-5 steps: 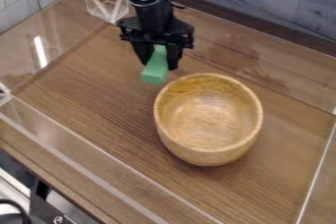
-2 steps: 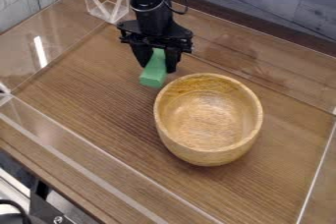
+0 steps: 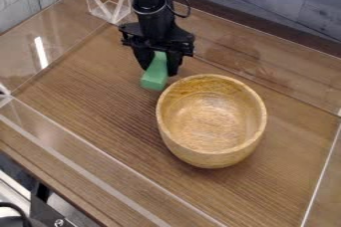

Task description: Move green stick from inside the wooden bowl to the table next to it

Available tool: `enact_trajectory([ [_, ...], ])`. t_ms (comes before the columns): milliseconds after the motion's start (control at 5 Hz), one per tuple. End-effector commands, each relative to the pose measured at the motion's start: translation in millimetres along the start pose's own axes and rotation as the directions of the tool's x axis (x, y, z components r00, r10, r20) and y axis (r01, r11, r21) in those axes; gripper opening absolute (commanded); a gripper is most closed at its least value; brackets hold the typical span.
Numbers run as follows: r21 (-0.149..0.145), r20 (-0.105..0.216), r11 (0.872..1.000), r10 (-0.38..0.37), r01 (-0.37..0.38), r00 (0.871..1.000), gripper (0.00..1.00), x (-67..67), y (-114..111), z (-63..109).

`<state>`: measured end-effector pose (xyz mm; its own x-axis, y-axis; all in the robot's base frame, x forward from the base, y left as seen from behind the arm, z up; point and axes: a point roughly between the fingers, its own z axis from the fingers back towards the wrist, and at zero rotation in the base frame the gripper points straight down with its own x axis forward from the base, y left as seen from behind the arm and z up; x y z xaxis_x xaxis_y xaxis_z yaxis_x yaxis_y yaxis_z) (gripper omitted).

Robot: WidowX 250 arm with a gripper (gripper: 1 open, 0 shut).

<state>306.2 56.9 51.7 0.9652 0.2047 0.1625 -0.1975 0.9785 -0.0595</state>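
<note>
Stick out of bowl, clamped in fingers toward table's far edge; release left.

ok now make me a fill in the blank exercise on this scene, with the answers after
The gripper is closed on a ____ stick.
The bowl is made of ____.
Nothing is lying ____ the bowl.
The table is coloured ____.

Missing words: green; wood; inside; brown
</note>
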Motion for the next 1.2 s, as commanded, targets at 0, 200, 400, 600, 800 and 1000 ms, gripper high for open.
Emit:
enact_trajectory([
  [0,0.009,0.054,1.000,0.009,-0.009,0.999,0.00,13.9,1.7,11.7],
  [200,0.014,0.049,1.000,0.007,-0.008,0.999,0.00,14.1,2.5,10.1],
  [400,0.018,0.045,1.000,0.007,-0.008,0.999,0.00,14.0,3.2,8.9],
  [600,0.022,0.040,1.000,0.007,-0.008,0.999,0.00,14.2,3.9,8.0],
  [800,0.026,0.035,1.000,0.009,-0.010,0.999,0.00,14.3,4.6,7.2],
  [1000,0.029,0.030,1.000,0.010,-0.011,0.999,0.00,14.4,5.4,6.4],
])
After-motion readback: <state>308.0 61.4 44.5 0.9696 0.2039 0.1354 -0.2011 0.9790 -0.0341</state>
